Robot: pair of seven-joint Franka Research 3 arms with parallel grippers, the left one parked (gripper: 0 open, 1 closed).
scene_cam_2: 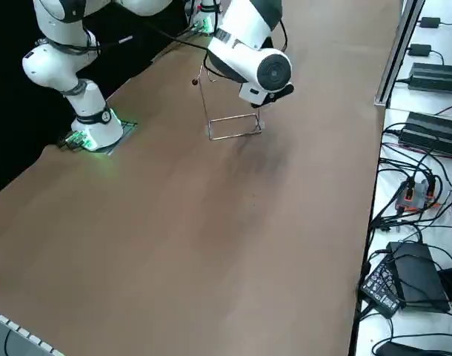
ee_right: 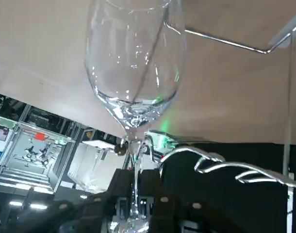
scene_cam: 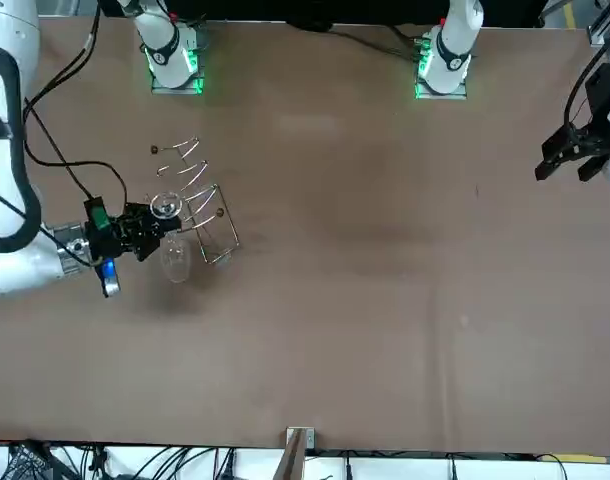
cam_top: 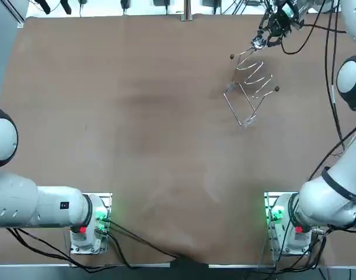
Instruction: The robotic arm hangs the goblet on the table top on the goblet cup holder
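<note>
1. Top view: the right gripper (cam_top: 264, 36) sits just beyond the far end of the silver wire goblet rack (cam_top: 251, 87).
2. Front view: the clear glass goblet (scene_cam: 175, 260) hangs just beside that rack.
3. Right wrist view: the jaws are pinched tight on the goblet's stem, with the rack's prongs close alongside.

Overhead, front, side views share rack (cam_top: 251, 87), wrist camera near gripper (ee_right: 137, 188) beside it

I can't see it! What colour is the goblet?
Clear goblet, held by right gripper beside the rack; right wrist view best.
</note>
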